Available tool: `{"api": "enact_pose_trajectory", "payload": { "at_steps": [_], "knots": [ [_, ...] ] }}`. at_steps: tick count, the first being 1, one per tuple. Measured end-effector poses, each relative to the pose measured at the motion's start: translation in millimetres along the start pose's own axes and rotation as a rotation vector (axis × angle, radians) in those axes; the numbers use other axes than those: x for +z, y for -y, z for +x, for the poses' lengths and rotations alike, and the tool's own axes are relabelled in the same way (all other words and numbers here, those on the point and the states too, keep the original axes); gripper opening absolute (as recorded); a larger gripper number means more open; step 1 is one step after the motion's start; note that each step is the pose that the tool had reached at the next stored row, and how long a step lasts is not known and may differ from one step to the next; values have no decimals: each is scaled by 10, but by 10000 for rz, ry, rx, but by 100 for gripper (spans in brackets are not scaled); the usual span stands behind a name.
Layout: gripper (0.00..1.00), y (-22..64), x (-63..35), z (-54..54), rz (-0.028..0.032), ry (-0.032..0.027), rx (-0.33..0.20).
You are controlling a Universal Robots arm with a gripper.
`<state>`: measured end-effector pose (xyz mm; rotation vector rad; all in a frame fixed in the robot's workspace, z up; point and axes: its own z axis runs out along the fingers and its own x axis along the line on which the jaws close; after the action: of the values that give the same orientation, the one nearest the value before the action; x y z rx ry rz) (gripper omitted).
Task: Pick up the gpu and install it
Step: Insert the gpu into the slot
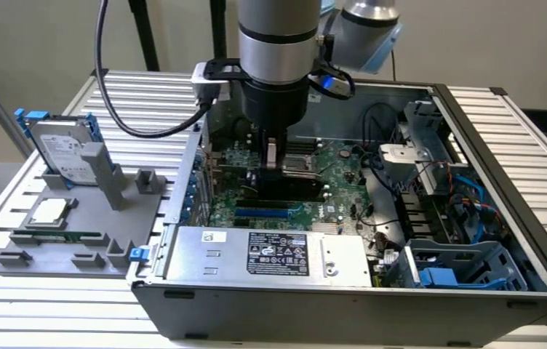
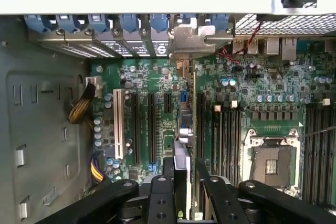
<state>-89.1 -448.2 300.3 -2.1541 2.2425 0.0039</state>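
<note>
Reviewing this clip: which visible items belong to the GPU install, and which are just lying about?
In the job: gpu, held in the hand; motherboard; computer case.
Lying about: hard drive, processor chip, memory stick, grey holder tray.

The motherboard (image 2: 157, 77) is green, slot clips (image 2: 128, 23) blue, claw (image 2: 185, 169) black, the gpu (image 2: 195, 119) bracket (image 2: 188, 39) silver.

- The gripper (image 2: 185, 165) clasps the gpu (image 2: 195, 108), which stands edge-on over the motherboard (image 2: 157, 77).
- Its silver bracket (image 2: 190, 39) sits among the blue slot latches (image 2: 105, 23).
- A white slot (image 2: 116, 124) lies to one side of the card and the CPU socket (image 2: 270, 163) to the other.
</note>
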Motion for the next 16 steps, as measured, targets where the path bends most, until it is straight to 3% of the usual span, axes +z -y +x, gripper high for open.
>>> {"api": "enact_pose_trajectory", "payload": {
  "at_steps": [10,16],
  "knots": [
    [0,-143,171,10,223,6,163],
    [0,-145,221,11,229,49,168]
  ]
}}
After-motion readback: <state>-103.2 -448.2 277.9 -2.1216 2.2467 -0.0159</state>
